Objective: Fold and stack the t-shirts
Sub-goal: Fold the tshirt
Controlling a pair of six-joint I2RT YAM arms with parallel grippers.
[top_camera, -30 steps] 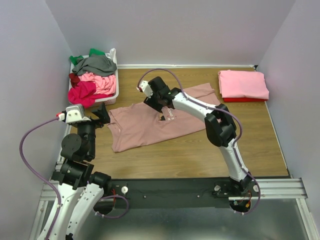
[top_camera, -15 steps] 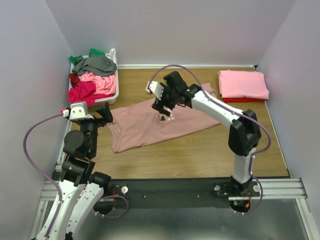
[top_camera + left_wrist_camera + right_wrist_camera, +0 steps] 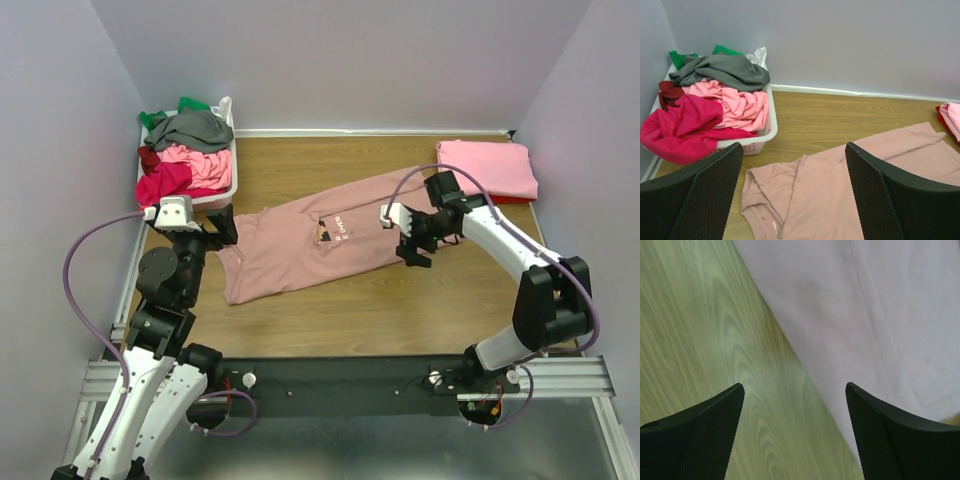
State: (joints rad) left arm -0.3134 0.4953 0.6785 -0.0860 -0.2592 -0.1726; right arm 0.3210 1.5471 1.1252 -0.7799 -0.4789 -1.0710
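Observation:
A dusty-pink t-shirt (image 3: 300, 250) lies spread flat on the table, its small print (image 3: 335, 230) facing up. My left gripper (image 3: 228, 228) is open and empty, well above the shirt's left sleeve and collar end; the left wrist view shows the shirt (image 3: 840, 185) between and beyond the open jaws (image 3: 794, 150). My right gripper (image 3: 412, 248) is open and empty over the shirt's right near edge; in the right wrist view the cloth edge (image 3: 880, 315) runs between the open jaws (image 3: 794, 387). More t-shirts, grey (image 3: 190, 128), green, pink (image 3: 735, 105), bright pink (image 3: 165, 185) and dark red, fill a basket.
The white basket (image 3: 236, 180) stands at the back left against the wall, also in the left wrist view (image 3: 771, 127). A folded pink t-shirt (image 3: 485, 168) lies on a red one (image 3: 490, 200) at the back right. Walls close three sides.
My right arm has swung from over the print in the shirt's middle to the shirt's right near edge. My left gripper has shifted a little right toward the sleeve.

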